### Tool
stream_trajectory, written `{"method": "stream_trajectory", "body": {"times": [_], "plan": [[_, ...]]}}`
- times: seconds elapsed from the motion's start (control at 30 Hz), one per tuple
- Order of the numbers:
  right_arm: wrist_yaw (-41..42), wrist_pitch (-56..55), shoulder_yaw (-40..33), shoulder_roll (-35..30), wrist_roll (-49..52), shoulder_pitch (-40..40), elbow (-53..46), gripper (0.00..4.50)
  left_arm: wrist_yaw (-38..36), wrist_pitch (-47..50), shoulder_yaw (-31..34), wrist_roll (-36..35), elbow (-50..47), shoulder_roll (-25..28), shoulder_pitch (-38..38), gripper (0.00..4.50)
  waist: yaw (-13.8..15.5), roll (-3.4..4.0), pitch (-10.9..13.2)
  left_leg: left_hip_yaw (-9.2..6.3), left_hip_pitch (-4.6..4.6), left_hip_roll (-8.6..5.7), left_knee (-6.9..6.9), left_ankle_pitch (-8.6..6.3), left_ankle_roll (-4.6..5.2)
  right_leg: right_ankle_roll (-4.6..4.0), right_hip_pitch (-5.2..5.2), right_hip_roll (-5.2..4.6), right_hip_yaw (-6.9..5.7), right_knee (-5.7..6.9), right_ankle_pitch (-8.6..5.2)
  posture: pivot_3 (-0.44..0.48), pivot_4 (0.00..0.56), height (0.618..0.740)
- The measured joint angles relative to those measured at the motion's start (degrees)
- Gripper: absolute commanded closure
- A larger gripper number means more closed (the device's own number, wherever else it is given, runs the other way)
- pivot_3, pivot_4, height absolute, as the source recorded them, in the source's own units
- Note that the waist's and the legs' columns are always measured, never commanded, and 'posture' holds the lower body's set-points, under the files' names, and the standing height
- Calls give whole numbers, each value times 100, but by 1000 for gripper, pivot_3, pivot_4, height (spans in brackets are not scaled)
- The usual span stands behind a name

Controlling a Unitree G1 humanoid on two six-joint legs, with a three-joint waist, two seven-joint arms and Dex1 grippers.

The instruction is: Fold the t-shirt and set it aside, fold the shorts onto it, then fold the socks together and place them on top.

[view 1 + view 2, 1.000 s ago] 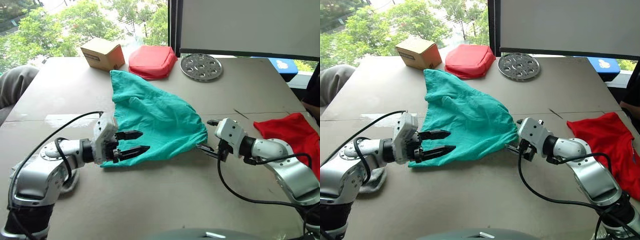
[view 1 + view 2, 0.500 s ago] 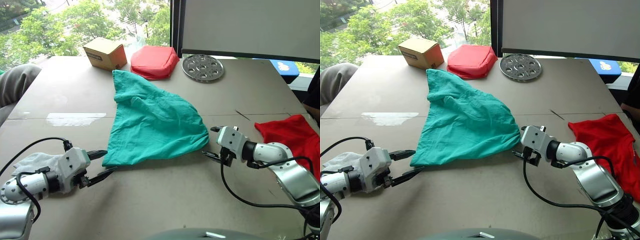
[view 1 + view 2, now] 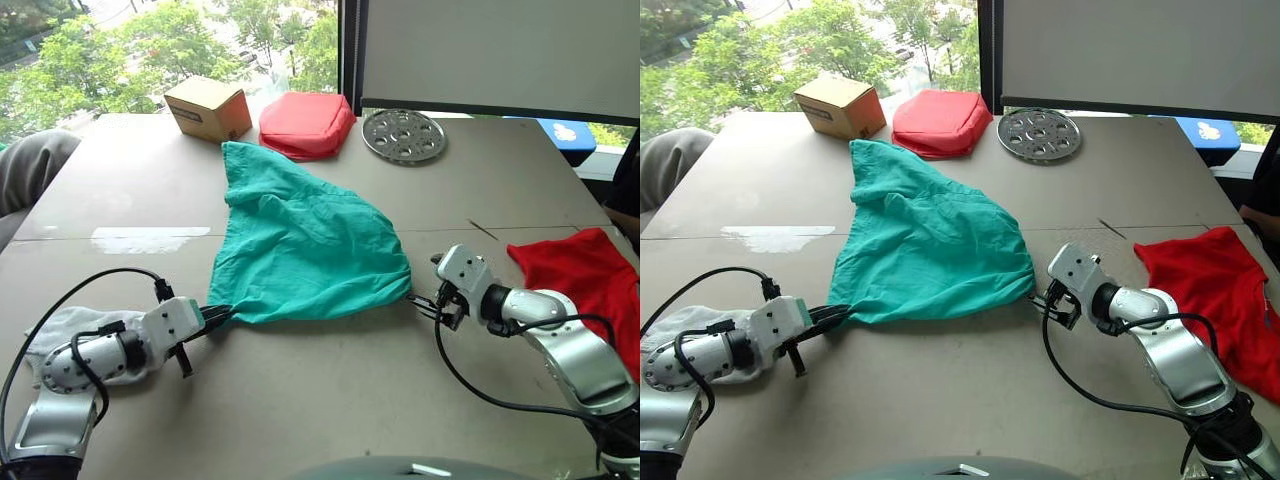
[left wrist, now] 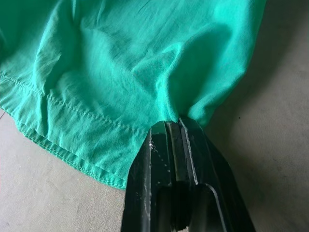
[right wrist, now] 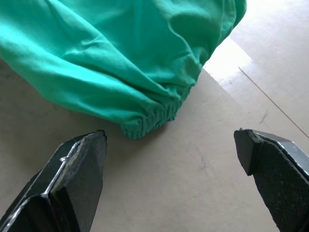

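The teal shorts (image 3: 300, 245) lie spread in the middle of the table. My left gripper (image 3: 215, 315) is shut on their near-left hem corner; the left wrist view shows the black fingers (image 4: 161, 140) pinching the green hem (image 4: 72, 125). My right gripper (image 3: 428, 300) stands open just off the shorts' near-right corner, the gathered waistband (image 5: 152, 118) lying between and ahead of its fingertips, untouched. The red t-shirt (image 3: 585, 275) lies crumpled at the right edge. A light grey sock cloth (image 3: 55, 330) sits under my left forearm, partly hidden.
At the far edge stand a cardboard box (image 3: 207, 107), a puffy red cushion (image 3: 305, 120) and a round metal disc with holes (image 3: 403, 134). A person's grey sleeve (image 3: 30, 165) shows at the far left. Bare tabletop (image 3: 330, 390) lies in front of the shorts.
My left gripper drew back off the shorts, came to their near-left corner and shut on the hem. My right gripper stayed open by the right corner.
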Motion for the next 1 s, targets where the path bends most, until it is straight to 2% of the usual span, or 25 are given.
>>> {"method": "stream_trajectory", "body": {"times": [0.17, 0.3, 0.4, 0.6, 0.63, 0.67, 0.83, 1.0], "plan": [[-192, -177, 448, 531, -207, -197, 468, 0, -56, 530, 121, -570, -29, -2, 25, 4411, -9, -1, 0, 1, -1, -1, 0, 0, 0, -9, -1, 3, 0, 0, 5, 0, 150, 739], [-321, -435, 641, 814, -386, -391, 797, 0, -35, 759, 229, -693, -102, 9, 27, 4411, 6, -1, 0, 1, -3, -7, 1, 0, 0, -13, 0, 1, 0, -1, 9, 0, 150, 739], [-523, -701, 642, 1016, -567, -517, 1092, 831, -43, 805, 230, -735, -148, 9, 36, 4500, 1, -2, -1, 2, -3, -7, 1, 0, 0, -13, 0, 1, 0, -2, 9, 0, 150, 739], [-699, -1005, 529, 1228, -684, -542, 1338, 3850, -57, 807, 258, -797, -170, 21, 133, 4500, -6, -2, -1, 1, -2, -6, -1, 0, 0, -15, 0, 3, 0, -1, 9, 0, 150, 739], [-684, -1047, 530, 1223, -692, -542, 1353, 4259, -58, 809, 259, -812, -175, 21, 133, 4500, -5, -2, 0, 1, -2, -6, -1, 0, 0, -14, 0, 2, 0, -1, 9, 0, 150, 739], [-662, -1110, 532, 1195, -708, -543, 1365, 4407, -60, 818, 261, -854, -193, 21, 132, 4500, -4, -2, 0, 1, -2, -6, 0, 0, 0, -14, 1, 2, 0, -1, 9, 0, 150, 739], [-348, -1460, 536, 561, -886, -603, 1295, 4407, -143, 1457, 448, -1422, -520, 78, 69, 4500, 4, -3, 1, 0, -3, -8, 1, 0, 0, -12, 1, 1, 0, -1, 7, 0, 150, 739], [529, -1785, 373, -533, -853, -935, 818, 4407, -274, 3448, 890, -3012, -1111, 569, -240, 4500, -10, 1, 6, -1, -1, -5, 1, 0, 1, 6, 1, 4, 0, 0, -3, 0, 150, 739]]}}
